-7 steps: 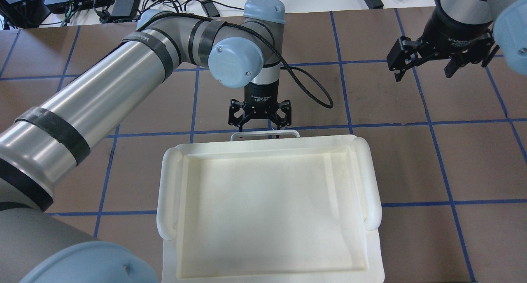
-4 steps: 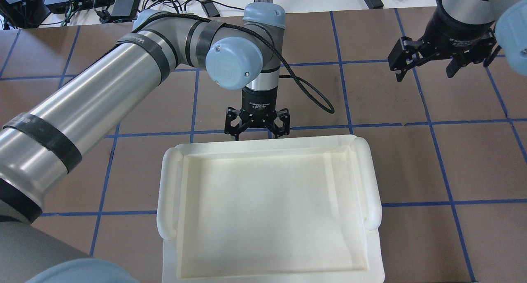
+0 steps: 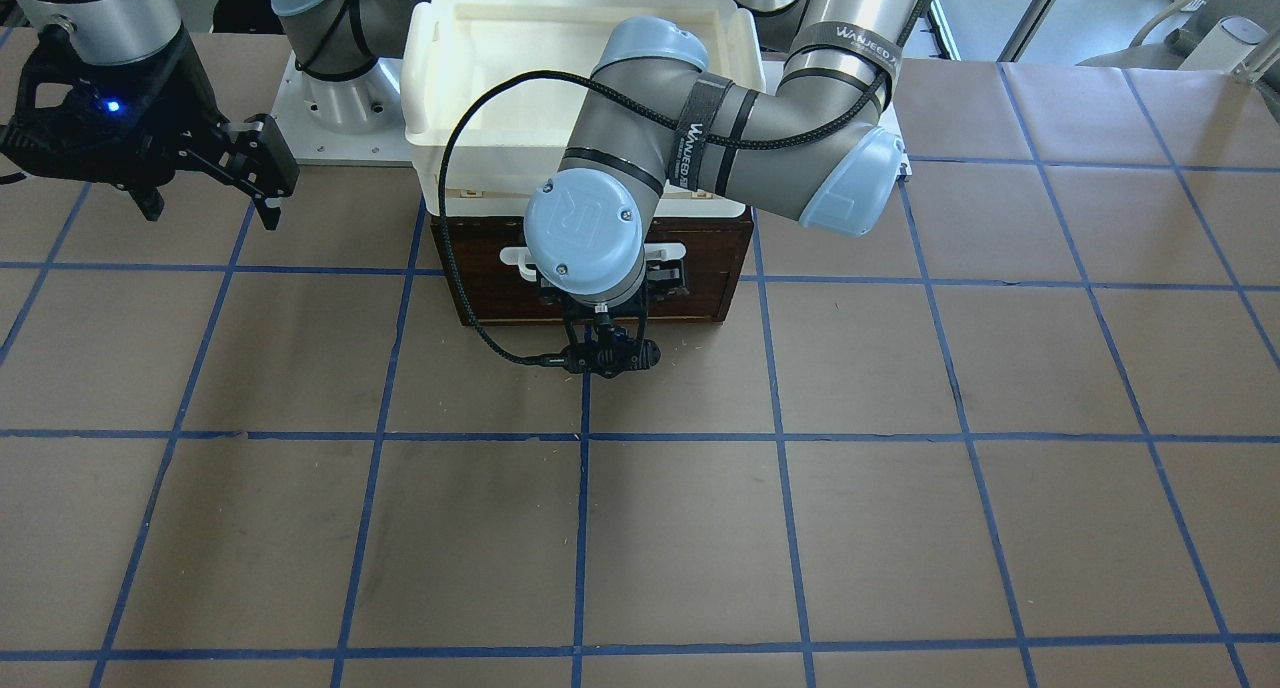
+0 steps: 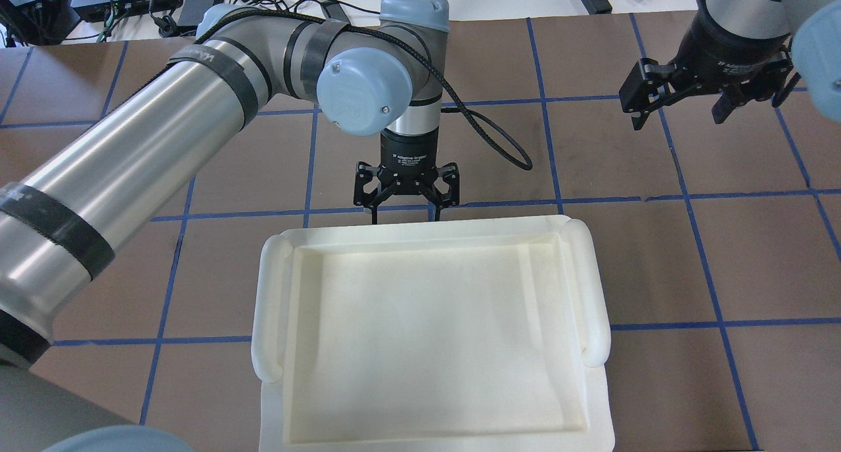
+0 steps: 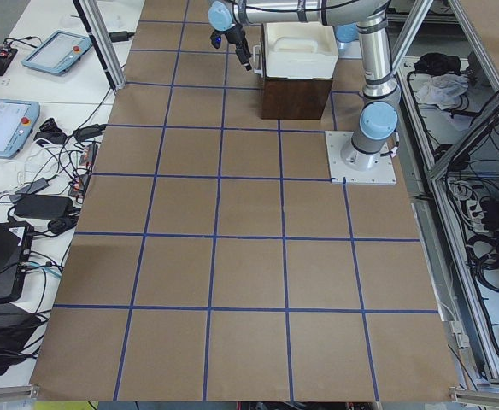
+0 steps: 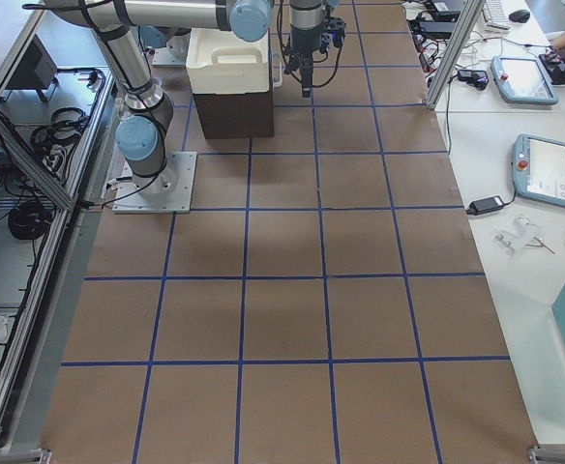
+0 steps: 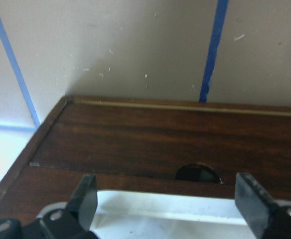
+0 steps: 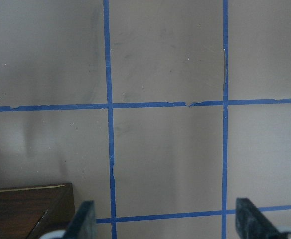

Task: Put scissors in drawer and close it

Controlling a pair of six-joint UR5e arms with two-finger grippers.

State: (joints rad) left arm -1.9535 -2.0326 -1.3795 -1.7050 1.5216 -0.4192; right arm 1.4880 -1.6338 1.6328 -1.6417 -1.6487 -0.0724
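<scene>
The drawer's dark brown front with its white bar handle sits flush in the wooden box under the white tray. No pale interior shows. My left gripper is open and empty, its jaws on either side of the handle, just in front of the drawer front. My right gripper is open and empty above the bare table, off to the box's side; it also shows in the front-facing view. The scissors are hidden in every view.
A white plastic tray lies on top of the wooden box and hides it from above. The brown table with blue tape lines spreads in front of the box. Cables and power bricks lie past the table's far edge.
The white handle that stuck out beyond the tray's far edge has gone under it: the drawer has slid in. My left arm has shifted a little to the left. The right gripper has not moved.
</scene>
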